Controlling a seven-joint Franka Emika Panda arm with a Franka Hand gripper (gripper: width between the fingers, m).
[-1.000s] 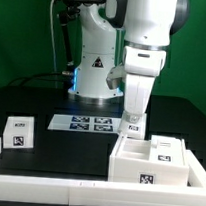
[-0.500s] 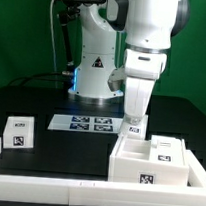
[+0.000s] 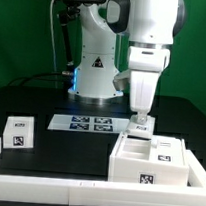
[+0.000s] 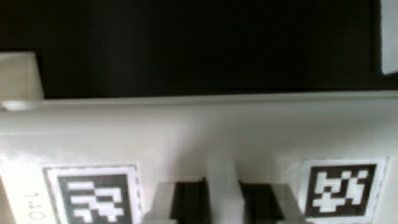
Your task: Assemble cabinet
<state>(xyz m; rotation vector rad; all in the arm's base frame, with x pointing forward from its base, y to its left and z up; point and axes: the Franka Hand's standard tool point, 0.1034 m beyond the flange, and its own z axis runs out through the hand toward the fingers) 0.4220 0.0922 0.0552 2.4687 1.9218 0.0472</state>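
Note:
The large white cabinet box (image 3: 165,162), with a marker tag on its front, stands at the exterior view's right. My gripper (image 3: 142,114) hangs just above the box's back left part, shut on a small white tagged piece (image 3: 143,122). In the wrist view my dark fingers (image 4: 187,202) clamp a thin white wall of this piece (image 4: 214,130), with a tag on either side. The gripper (image 4: 222,202) is otherwise out of frame. A smaller white tagged drawer block (image 3: 20,135) sits at the exterior view's left.
The marker board (image 3: 86,123) lies flat in the middle of the black table. The arm's base (image 3: 94,65) stands behind it. A low white rim (image 3: 45,182) runs along the table's front edge.
My gripper has moved a little toward the exterior view's right with the small tagged piece in it. The cabinet box and the drawer block have not moved.

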